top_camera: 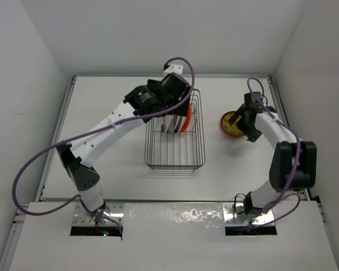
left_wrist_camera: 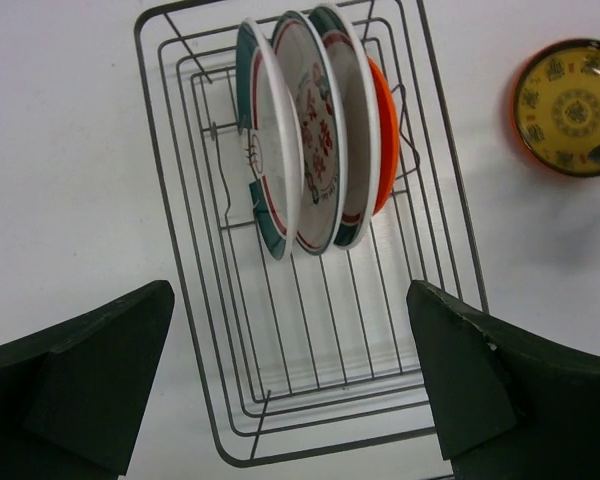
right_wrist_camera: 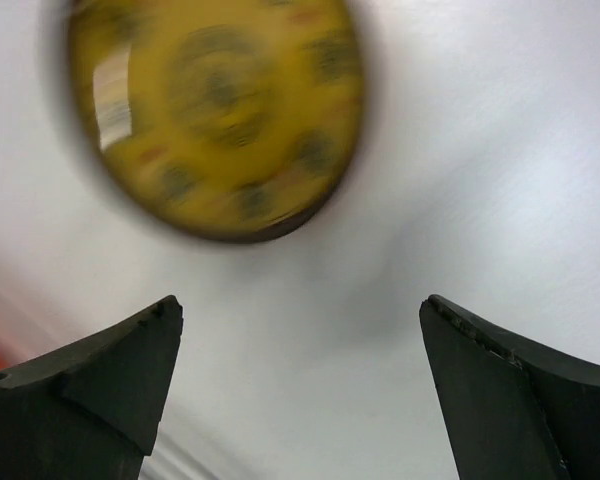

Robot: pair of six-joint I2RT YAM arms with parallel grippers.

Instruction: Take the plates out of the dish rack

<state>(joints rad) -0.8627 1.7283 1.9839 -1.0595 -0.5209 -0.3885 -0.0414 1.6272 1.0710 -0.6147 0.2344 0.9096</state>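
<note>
The dark wire dish rack (top_camera: 175,167) stands mid-table. At its far end several plates stand on edge: three white ones with patterned rims (left_wrist_camera: 315,130) and an orange-red one (left_wrist_camera: 384,140) behind them; they also show in the top view (top_camera: 175,121). My left gripper (top_camera: 178,99) hovers above the rack's far end, open and empty (left_wrist_camera: 290,380), apart from the plates. A yellowish-brown plate (top_camera: 229,125) lies flat on the table right of the rack; it also shows in the left wrist view (left_wrist_camera: 570,105). My right gripper (top_camera: 244,121) is open and empty (right_wrist_camera: 300,390) just beside that plate (right_wrist_camera: 215,110).
White walls enclose the table on the left, back and right. The near half of the rack (left_wrist_camera: 334,446) holds no plates. Purple cables loop from both arms. A metal strip runs along the table's near edge (top_camera: 175,217).
</note>
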